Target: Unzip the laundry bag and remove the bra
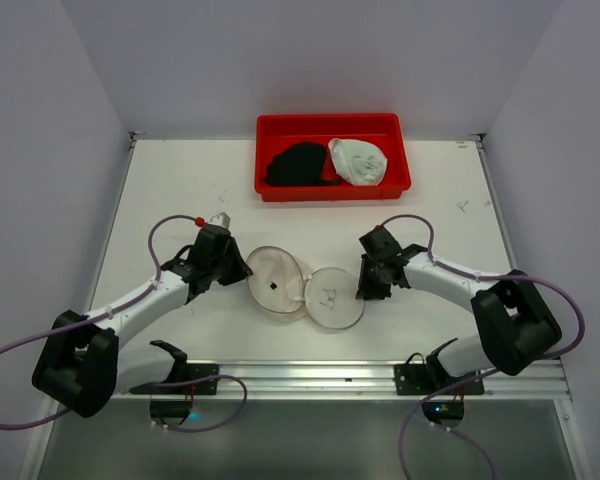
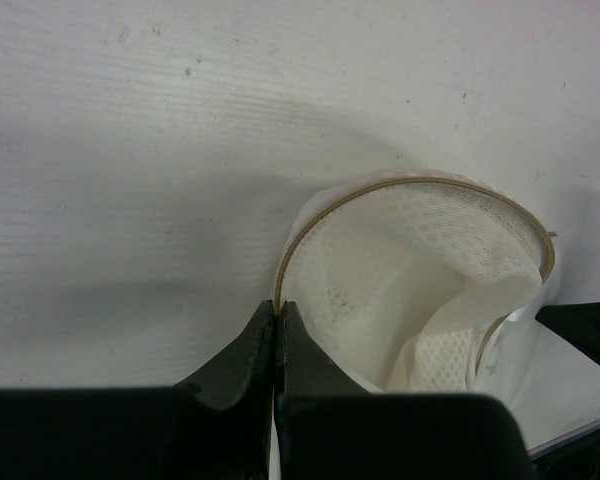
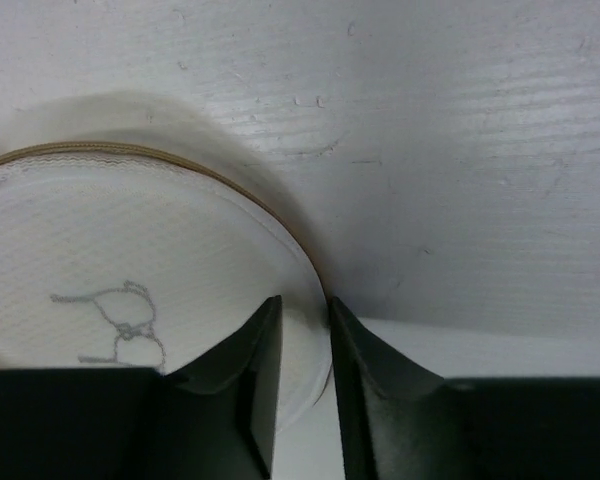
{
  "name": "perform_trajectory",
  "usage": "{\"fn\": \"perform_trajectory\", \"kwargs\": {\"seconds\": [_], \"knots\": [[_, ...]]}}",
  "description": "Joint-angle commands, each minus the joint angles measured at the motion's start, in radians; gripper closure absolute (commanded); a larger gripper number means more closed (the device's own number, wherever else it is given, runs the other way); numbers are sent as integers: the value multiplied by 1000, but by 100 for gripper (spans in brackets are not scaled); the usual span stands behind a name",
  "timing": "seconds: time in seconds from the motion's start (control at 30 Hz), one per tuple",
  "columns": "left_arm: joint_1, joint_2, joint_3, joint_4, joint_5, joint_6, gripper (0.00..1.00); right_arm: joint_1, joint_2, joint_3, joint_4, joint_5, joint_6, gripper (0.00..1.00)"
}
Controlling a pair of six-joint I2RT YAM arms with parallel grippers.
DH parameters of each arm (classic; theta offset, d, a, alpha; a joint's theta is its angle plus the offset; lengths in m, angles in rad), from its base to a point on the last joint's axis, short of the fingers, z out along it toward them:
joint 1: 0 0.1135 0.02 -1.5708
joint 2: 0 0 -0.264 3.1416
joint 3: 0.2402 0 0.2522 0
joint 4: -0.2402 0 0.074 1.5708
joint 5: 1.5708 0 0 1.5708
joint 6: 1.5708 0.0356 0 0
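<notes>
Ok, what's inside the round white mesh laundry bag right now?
The mesh laundry bag lies unzipped in two halves, showing only pale lining, no garment. A fold of lining in its left half hides part of the bottom. The black fabric bra sits in the red plastic tray.

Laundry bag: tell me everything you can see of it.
The laundry bag is a round, whitish mesh case with a tan rim, unzipped and spread in two joined halves on the table. The left half shows its hollow inside; the right lies flat, bearing a faint bra drawing. The left gripper pinches the left rim; the right gripper straddles the right rim, jaws apart.
</notes>
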Motion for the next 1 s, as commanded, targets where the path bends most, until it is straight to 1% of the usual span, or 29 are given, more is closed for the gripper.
{"fn": "perform_trajectory", "kwargs": {"seconds": [0.0, 0.03, 0.07, 0.1, 0.23, 0.4, 0.5, 0.6, 0.63, 0.7, 0.73, 0.87, 0.9, 0.97], "knots": [[4, -18, 29, 4, -25, -1, 100, 20, 71, -10, -49, 22, 31, 76], [4, -18, 26, 7, -22, -1, 100, 26, 74, -2, -68, 39, 32, 83], [4, -18, 23, 12, -20, 1, 100, 29, 74, 12, -79, 46, 35, 96], [4, -16, 23, 12, -21, 4, 100, 31, 71, 20, -88, 59, 37, 100], [4, -12, 19, 13, -18, 13, 100, 32, -2, 67, -162, 151, 18, 100], [2, 10, 34, 21, 8, 8, 100, 34, -98, 222, -314, 316, -75, 100], [-14, 51, 48, 55, 50, -1, 100, 38, -128, 317, -401, 359, -113, 100], [-45, 96, 61, 93, 66, -22, 100, 55, -127, 389, -427, 363, -152, 100], [-71, 108, 66, 108, 66, -29, 100, 61, -122, 421, -434, 364, -181, 100], [-100, 142, 94, 116, 46, -42, 100, 81, -107, 452, -449, 376, -201, 100], [-132, 156, 104, 119, 40, -47, 100, 87, -101, 484, -455, 369, -219, 100], [-179, 224, 137, 160, 32, -85, 100, 136, -69, 564, -497, 392, -239, 100], [-183, 234, 138, 170, 43, -91, 100, 152, -56, 576, -492, 387, -242, 100], [-191, 263, 143, 200, 55, -105, 100, 161, -46, 596, -472, 323, -249, 100]]}}
